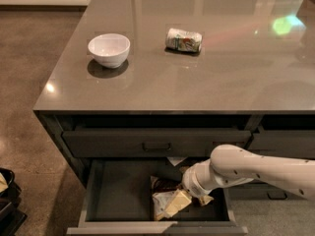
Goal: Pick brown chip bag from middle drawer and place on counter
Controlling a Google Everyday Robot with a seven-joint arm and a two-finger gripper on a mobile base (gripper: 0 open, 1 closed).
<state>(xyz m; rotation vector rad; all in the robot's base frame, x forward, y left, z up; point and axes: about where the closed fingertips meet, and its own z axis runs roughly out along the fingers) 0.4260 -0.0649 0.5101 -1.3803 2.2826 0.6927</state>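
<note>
The middle drawer (118,200) stands pulled open under the counter (206,82). The brown chip bag (160,187) lies crumpled in the drawer's right half, dark brown with cream edges and a white panel. My gripper (184,199) is down inside the drawer at the bag's right side, at the end of the white arm (246,168) that comes in from the right. The arm's wrist hides the bag's right part, and I cannot make out whether the gripper holds the bag.
A white bowl (109,49) and a small white-green can (183,40) on its side sit on the counter. The shut top drawer (156,142) with its bar handle is just above the arm. A black object (7,195) stands on the floor at the left.
</note>
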